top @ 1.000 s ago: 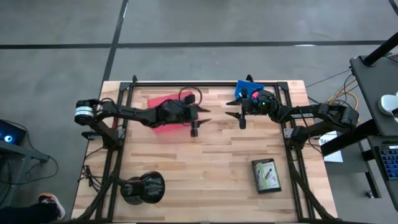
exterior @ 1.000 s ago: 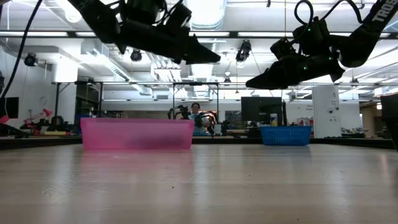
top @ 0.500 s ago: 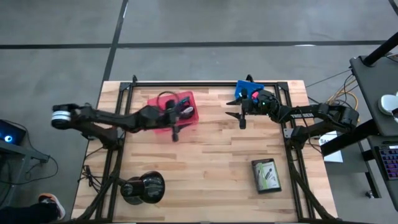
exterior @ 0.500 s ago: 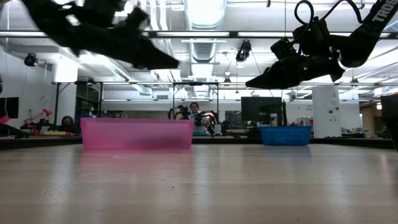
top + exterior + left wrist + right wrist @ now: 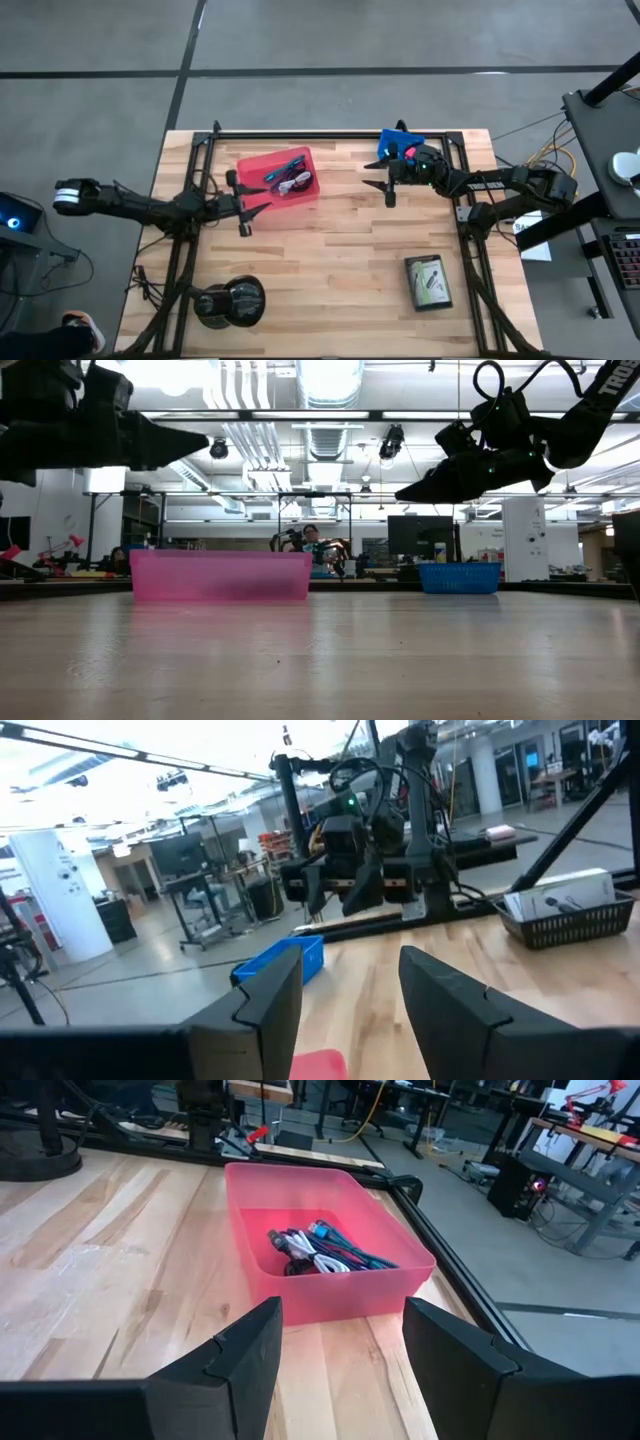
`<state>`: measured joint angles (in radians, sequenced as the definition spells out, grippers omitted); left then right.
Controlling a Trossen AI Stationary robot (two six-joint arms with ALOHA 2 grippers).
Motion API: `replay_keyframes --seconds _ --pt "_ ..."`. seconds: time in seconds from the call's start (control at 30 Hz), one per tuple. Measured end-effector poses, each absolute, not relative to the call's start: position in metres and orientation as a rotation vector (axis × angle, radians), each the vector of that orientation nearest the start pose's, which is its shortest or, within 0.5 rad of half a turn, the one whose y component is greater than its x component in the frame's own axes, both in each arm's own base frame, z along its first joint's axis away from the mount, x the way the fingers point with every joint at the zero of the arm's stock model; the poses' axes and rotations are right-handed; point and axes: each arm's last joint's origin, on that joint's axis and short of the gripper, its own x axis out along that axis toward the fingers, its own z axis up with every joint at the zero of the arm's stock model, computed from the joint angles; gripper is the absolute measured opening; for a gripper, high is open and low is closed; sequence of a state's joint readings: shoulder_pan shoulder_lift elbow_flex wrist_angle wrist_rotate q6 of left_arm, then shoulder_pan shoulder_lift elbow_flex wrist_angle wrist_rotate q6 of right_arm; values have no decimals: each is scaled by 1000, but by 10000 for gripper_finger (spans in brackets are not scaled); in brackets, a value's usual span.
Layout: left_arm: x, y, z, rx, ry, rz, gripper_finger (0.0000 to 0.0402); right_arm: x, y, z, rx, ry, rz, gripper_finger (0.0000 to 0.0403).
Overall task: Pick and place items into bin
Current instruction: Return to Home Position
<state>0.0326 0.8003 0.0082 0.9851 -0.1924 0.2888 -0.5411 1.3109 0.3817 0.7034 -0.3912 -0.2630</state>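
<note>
A pink bin (image 5: 300,190) stands on the wooden table at the far left. It holds white, purple and teal cords lying on its floor. My left gripper (image 5: 248,205) hovers open just left of the bin's near corner, pointing toward the table's right, with nothing between its fingers (image 5: 262,1010). My right gripper (image 5: 378,180) hangs open above the table right of centre, pointing toward the pink bin (image 5: 300,1310), and is empty too.
A small blue bin (image 5: 400,143) sits at the far edge behind my right gripper. A dark mesh basket (image 5: 428,282) with a pale packet lies near the right front. A big black round object (image 5: 228,303) stands near the left front. Bare wood lies between them.
My left gripper has drawn back from over the pink bin's right side toward the table's left edge, staying open. The bin and the cords in it, covered by the arm before, now show. My right arm has kept still.
</note>
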Motion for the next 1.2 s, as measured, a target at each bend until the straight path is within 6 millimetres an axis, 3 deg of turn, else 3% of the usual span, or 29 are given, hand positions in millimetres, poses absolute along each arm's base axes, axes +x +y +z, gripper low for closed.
replay_keyframes --seconds 0.57,0.83,1.03,1.2 --pt "131 5 181 254 -124 204 153 208 -112 168 -92 306 -112 196" --pt "119 5 172 205 -23 188 150 208 -112 168 -79 307 -114 196" --pt "110 5 170 214 4 187 114 209 -112 169 -92 297 -114 196" --pt "104 5 161 206 77 173 57 208 -111 168 -76 297 -100 196"
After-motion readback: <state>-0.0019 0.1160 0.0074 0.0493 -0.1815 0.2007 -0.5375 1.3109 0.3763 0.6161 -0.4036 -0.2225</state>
